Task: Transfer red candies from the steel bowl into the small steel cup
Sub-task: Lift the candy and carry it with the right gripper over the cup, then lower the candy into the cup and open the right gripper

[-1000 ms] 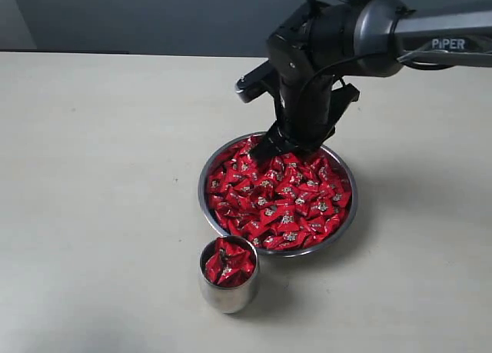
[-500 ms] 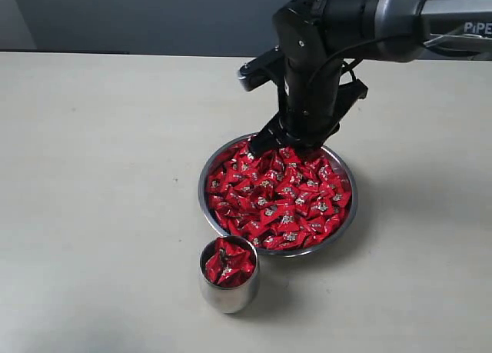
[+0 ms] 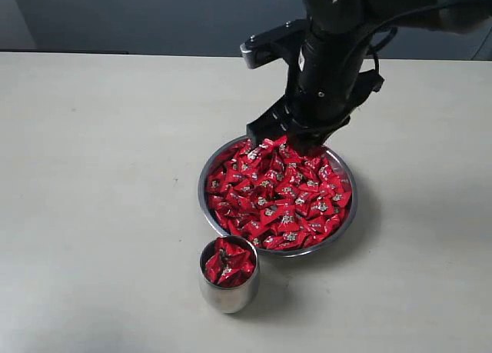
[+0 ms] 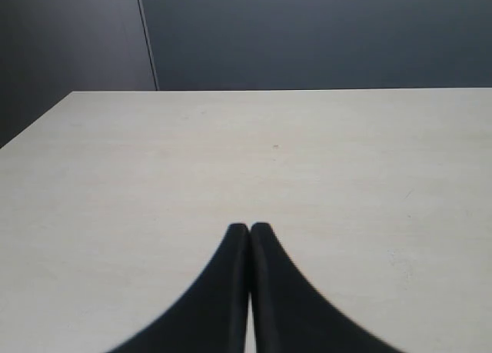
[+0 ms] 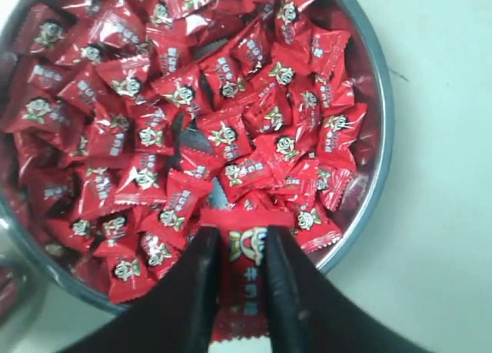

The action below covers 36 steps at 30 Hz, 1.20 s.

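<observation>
While the table (image 3: 92,176) carries the steel bowl (image 3: 202,201) heaped with red candies (image 3: 284,203), the small steel cup (image 3: 228,293), part-filled, stands at its near-left rim. The right gripper (image 5: 240,241) pinches one candy (image 5: 244,251) above the bowl's far side. The left gripper (image 4: 250,231) has its jaws pressed together, empty.

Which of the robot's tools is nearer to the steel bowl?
Right. The right tool hangs over the edge of the steel bowl, gripping a red candy; the left tool is shut above the table, no bowl in its view.
</observation>
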Each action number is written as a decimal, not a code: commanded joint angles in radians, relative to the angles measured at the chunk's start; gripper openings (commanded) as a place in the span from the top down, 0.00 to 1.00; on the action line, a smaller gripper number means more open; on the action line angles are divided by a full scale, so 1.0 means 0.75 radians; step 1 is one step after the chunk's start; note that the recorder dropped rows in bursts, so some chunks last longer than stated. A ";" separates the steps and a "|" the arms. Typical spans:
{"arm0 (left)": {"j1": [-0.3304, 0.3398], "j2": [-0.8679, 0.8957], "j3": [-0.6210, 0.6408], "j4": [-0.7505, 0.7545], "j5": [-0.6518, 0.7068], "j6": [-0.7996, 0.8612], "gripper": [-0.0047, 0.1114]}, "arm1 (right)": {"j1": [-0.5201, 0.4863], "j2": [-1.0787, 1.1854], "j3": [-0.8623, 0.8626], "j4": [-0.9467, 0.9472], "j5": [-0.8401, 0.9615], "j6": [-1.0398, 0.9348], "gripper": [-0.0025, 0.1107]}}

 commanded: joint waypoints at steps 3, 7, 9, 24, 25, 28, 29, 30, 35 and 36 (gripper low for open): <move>0.001 -0.006 0.005 0.002 -0.002 -0.003 0.96 | -0.005 -0.146 0.184 0.179 -0.150 -0.139 0.98; 0.001 -0.006 0.005 0.002 -0.002 -0.003 0.96 | -0.005 -0.173 0.282 0.425 -0.235 -0.289 0.98; 0.001 -0.006 0.005 0.002 -0.002 -0.003 0.96 | -0.005 -0.173 0.292 0.534 -0.247 -0.364 0.98; 0.001 -0.006 0.005 0.002 -0.002 -0.003 0.96 | 0.129 -0.173 0.294 0.762 -0.198 -0.512 0.98; 0.001 -0.006 0.005 0.002 -0.002 -0.003 0.96 | 0.140 -0.173 0.294 0.762 -0.191 -0.512 0.98; 0.001 -0.006 0.005 0.002 -0.002 -0.003 0.96 | 0.157 -0.173 0.304 0.752 -0.179 -0.512 0.98; 0.001 -0.006 0.005 0.002 -0.002 -0.003 0.96 | 0.157 -0.173 0.314 0.751 -0.179 -0.512 0.98; 0.001 -0.006 0.005 0.002 -0.002 -0.003 0.96 | 0.157 -0.173 0.330 0.751 -0.176 -0.512 0.98; 0.001 -0.006 0.005 0.002 -0.002 -0.003 0.96 | 0.168 -0.173 0.417 0.749 -0.206 -0.512 0.98; 0.001 -0.006 0.005 0.002 -0.002 -0.003 0.96 | 0.171 -0.173 0.420 0.754 -0.209 -0.516 0.98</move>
